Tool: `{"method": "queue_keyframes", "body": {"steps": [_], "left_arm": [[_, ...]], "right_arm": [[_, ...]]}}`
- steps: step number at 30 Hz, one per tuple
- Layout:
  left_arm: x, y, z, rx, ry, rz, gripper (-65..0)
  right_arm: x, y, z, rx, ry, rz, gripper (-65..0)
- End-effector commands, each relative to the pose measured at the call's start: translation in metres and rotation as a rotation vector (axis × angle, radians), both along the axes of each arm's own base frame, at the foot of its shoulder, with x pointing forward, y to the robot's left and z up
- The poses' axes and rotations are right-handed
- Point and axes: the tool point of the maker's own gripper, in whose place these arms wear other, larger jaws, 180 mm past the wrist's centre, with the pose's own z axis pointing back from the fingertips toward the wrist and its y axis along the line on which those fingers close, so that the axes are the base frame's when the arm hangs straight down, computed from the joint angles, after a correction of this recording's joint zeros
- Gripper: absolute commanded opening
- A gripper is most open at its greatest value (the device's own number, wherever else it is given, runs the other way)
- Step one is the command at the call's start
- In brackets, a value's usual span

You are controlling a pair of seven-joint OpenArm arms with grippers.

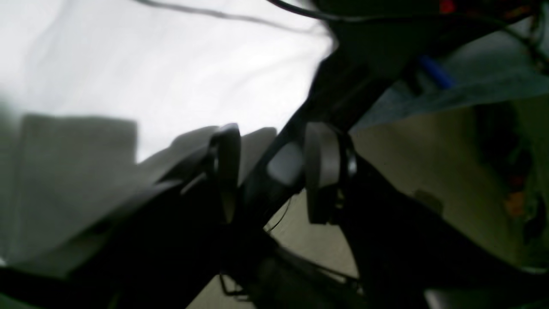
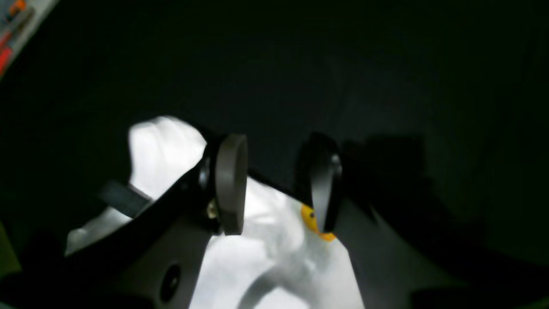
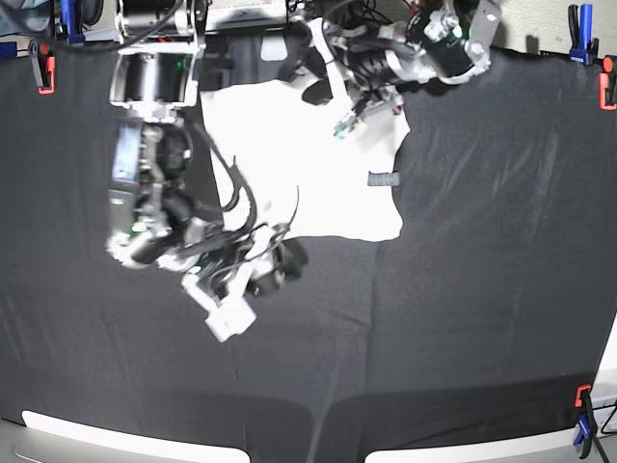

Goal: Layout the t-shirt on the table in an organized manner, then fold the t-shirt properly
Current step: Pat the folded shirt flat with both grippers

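A white t-shirt [image 3: 308, 159] lies on a table [image 3: 482, 318] covered in black cloth, plain side up, spread toward the far middle of the table, with a small grey tag near its right edge. The right arm comes down on the left side of the overhead view, and the right end effector [image 3: 275, 260] is above the shirt's near-left corner. In its wrist view the two pads stand apart with bright white cloth [image 2: 266, 240] visible between and below them, and a bit of yellow print shows beside one pad; the cloth lies below the open grip, so it is not grasping the t-shirt. The left arm reaches in at the far edge of the table, with the left end effector [image 3: 342, 121] over the shirt's far side. Its wrist view is blurred: the pads [image 1: 321, 171] stand apart beside white cloth [image 1: 171, 77], and I cannot tell whether anything is pinched between them. Red and blue clamps [image 3: 578, 19] hold the cloth at the table's corners.
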Motion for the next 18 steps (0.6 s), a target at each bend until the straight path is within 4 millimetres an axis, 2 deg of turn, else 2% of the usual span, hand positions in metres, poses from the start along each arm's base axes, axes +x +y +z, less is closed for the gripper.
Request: {"method": "queue_keyframes", "body": {"steps": [1,3,6,10,12,15,18], "left_arm": [[0.005,-0.006,0.013,-0.054,-0.031,0.008,-42.0],[0.004,-0.007,0.01,-0.061,-0.019,0.011,-42.0],[-0.002,-0.007,-0.009,-0.043,0.038,0.011,-42.0],[-0.012,-0.006,-0.04,-0.027,0.129,0.021,-42.0],[-0.011,-0.005,-0.048,-0.02,0.141,0.029,-42.0],[0.003,0.0,-0.055,0.032,0.104,0.031,-42.0],[0.029,0.022,-0.067,0.181,0.034,0.085,-42.0]], "right_arm": [[0.015,-0.001,0.014,0.015,-0.058,-0.009,-43.0],[0.017,-0.005,-0.006,-0.006,-0.016,-0.024,-43.0],[0.02,-0.007,-0.032,-0.012,0.065,-0.031,-43.0],[0.021,-0.004,-0.056,0.01,0.159,-0.033,-43.0],[0.017,-0.002,-0.067,0.018,0.204,-0.032,-43.0],[-0.003,-0.001,-0.087,-0.027,0.311,-0.001,-43.0],[-0.016,0.0,-0.094,-0.008,0.358,0.008,-43.0]]}}
